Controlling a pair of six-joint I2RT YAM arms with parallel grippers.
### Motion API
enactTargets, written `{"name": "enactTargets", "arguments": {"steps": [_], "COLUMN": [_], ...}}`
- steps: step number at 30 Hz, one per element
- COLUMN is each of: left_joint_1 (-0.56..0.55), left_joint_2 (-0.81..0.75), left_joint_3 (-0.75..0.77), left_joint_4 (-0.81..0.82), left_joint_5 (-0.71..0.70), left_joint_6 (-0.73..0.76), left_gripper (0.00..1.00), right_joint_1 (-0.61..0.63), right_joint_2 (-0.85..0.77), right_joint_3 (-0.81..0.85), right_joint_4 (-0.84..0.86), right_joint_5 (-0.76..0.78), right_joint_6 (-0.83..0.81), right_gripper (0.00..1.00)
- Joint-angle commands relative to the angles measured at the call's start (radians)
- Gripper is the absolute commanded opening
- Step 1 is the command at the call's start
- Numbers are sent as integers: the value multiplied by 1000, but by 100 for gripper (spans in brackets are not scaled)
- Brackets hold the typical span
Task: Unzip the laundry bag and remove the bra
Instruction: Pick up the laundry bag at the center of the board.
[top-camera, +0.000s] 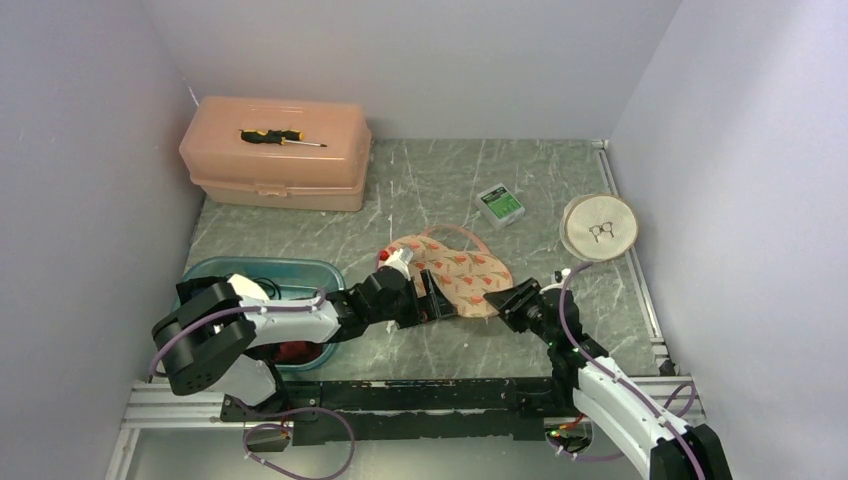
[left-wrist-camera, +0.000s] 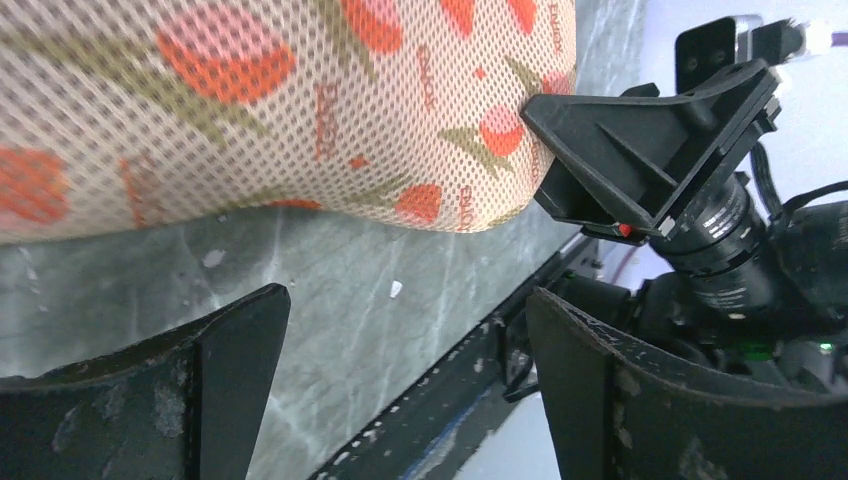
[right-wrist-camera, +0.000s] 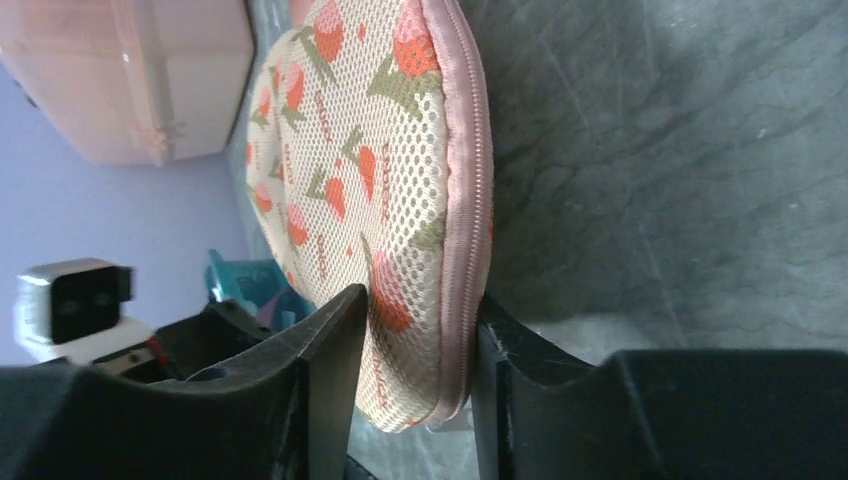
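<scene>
**Operator:** Where is the bag, and who has it?

**Spotter:** Your laundry bag (top-camera: 462, 272) lies flat at the middle of the table (top-camera: 520, 170). Your right gripper (right-wrist-camera: 415, 345) pinches its rim at about 4 o'clock, one finger on each side of the mesh, and the pink zipper (right-wrist-camera: 470, 180) runs along that pinched edge. From here I cannot tell you whether the zipper is open.

**Operator:** And my left?

**Spotter:** Your left gripper (left-wrist-camera: 405, 320) sits at the bag's 8 o'clock side. Its fingers are spread wide with only bare table between them. The mesh lies just beyond the tips, not touching them.

**Operator:** The bra?

**Spotter:** Out of sight, still in the laundry bag. At 8 o'clock from the bag is the teal basin (top-camera: 300, 265). A patch of red fabric, not the bra (top-camera: 295, 351), shows at the basin's near end, mostly hidden under your left arm. Neither gripper is on it.

**Operator:** Anything else near?

**Spotter:** At 10 o'clock from the bag stands a pink toolbox (top-camera: 275, 165) with a screwdriver (top-camera: 272, 137) on its lid. A small green-and-white box (top-camera: 500, 205) lies at 1 o'clock.
</scene>
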Motion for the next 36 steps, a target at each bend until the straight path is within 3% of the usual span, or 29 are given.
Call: {"name": "enactTargets", "arguments": {"steps": [1,10,13,17,22,26,30,36], "left_joint_1": [3,1,1,6,-4,-72,-173,-280], "left_joint_2": [17,-80,-94,-134,-158,-107,-30,15], "left_joint_3": [-30,-112,-109,-43,172,329,414,423], "left_joint_4": [185,118,59,-122,-515,-674,-766,-727], "left_joint_5": [57,-81,-131,-171,-289,-368,-496,-591], "left_joint_6": [-234,-515,-507,-311,142,450,591,808], "left_gripper": [94,94,94,92,93,94,94,94], "right_joint_1": [9,11,11,11,7,-28,-82,-120], "right_joint_2": [-4,-77,-72,-54,-27,-11,-7,-17], "right_joint_3": [-20,11,35,45,59,78,73,117], "right_joint_4": [101,89,64,35,11,-20,-12,-55], "right_joint_5": [3,-23,-24,-40,-78,-126,-191,-221], "right_joint_6": [101,223,186,147,114,74,71,20], "right_gripper": [40,21,20,20,21,22,22,22]}}
